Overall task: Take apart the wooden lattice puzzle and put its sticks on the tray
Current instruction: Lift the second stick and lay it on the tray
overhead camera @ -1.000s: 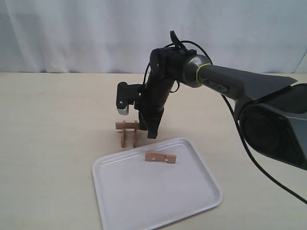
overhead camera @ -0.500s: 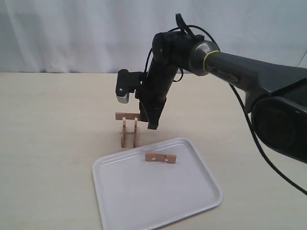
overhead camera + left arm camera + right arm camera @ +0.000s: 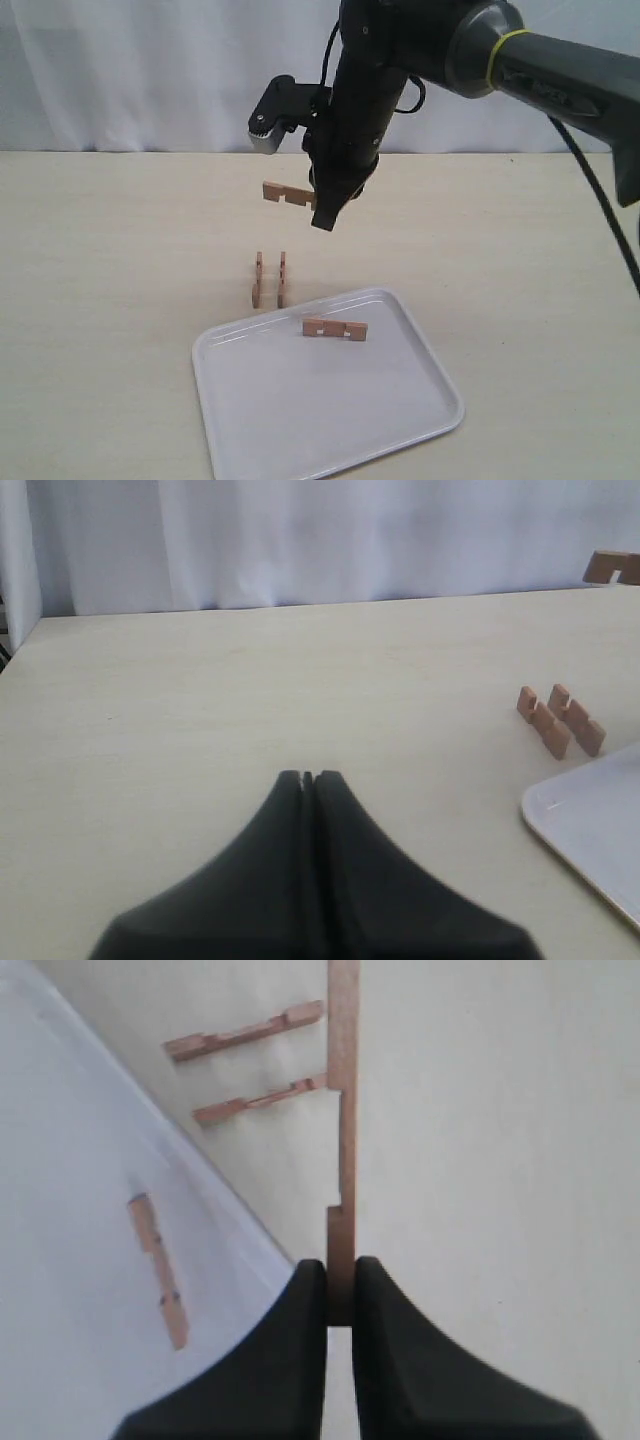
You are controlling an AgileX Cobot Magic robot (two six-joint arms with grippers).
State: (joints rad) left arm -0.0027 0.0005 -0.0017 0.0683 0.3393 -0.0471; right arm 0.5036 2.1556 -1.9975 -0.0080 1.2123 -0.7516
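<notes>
My right gripper [image 3: 325, 205] [image 3: 340, 1275] is shut on one notched wooden stick [image 3: 288, 194] [image 3: 342, 1140], held level high above the table. Below it, two sticks [image 3: 269, 279] [image 3: 245, 1068] stand on edge side by side on the table, just behind the tray's far rim; they also show in the left wrist view as two sticks [image 3: 560, 720]. One more stick [image 3: 335, 329] [image 3: 158, 1268] lies flat on the white tray [image 3: 330, 420] [image 3: 60, 1260] near its far edge. My left gripper [image 3: 307, 778] is shut and empty, high over bare table far left of the sticks, out of the exterior view.
A white curtain [image 3: 150, 70] backs the beige table [image 3: 100, 260]. The right arm's dark body [image 3: 560, 70] spans the upper right of the exterior view. A corner of the tray [image 3: 590, 830] lies to the side of my left gripper.
My right gripper has risen well above the table with one stick, pulling it off the two standing sticks, which stay on the table. The stick on the tray has not moved.
</notes>
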